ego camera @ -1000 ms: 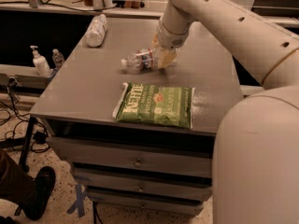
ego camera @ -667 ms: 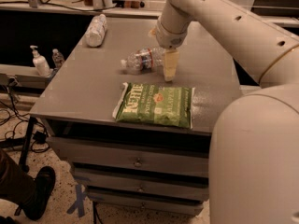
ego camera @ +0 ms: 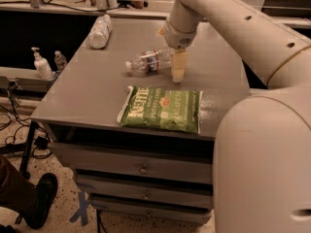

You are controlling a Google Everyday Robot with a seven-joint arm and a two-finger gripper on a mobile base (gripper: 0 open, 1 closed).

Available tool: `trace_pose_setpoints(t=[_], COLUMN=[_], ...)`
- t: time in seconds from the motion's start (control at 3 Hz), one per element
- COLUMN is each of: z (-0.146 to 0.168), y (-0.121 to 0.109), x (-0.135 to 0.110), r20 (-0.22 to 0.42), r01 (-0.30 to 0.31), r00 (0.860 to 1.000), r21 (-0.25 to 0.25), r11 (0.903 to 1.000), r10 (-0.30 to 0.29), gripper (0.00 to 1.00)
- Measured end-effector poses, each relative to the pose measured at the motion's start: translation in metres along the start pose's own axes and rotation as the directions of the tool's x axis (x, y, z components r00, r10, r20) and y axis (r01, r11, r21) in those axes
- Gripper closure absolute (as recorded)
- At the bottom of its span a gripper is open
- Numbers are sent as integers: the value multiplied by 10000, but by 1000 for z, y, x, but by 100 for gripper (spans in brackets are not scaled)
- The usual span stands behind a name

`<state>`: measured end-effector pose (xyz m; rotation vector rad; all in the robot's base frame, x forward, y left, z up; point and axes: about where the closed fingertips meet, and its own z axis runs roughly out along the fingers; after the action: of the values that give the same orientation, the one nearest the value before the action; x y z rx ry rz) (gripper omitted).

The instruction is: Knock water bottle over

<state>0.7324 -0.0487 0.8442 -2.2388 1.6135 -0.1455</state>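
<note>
The water bottle [ego camera: 148,60] is a slim clear ribbed bottle with a white cap and a dark blue-and-red label. It lies on its side on the grey table [ego camera: 87,93], cap pointing left. My gripper [ego camera: 178,71] hangs down from the white arm just right of the bottle's base, its tan fingers [ego camera: 178,65] pointing at the tabletop, close to or touching the bottle's bottom end.
A green chip bag [ego camera: 163,108] lies flat near the table's front edge. A fat white wrapped roll [ego camera: 99,31] lies at the back left. A white pump dispenser [ego camera: 41,64] and a tiny clear bottle [ego camera: 60,60] stand on a lower shelf at left. My arm's bulky body fills the right.
The gripper has moved slightly toward the front, away from above the bottle to its right end. The bottle lies on its side throughout.
</note>
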Motion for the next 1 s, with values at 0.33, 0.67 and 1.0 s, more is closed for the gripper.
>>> trace_pose_setpoints(t=[0.33, 0.67, 1.0], z=[-11, -19, -48], y=[-15, -21, -26], x=[15, 41, 61], r20=[87, 241, 454], r01=[-346, -1131, -1889], r00=[9994, 9933, 9811], r21=[131, -131, 104], r11=[9993, 9935, 9819], r10=[344, 1134, 1883], gripper=[0, 0, 0])
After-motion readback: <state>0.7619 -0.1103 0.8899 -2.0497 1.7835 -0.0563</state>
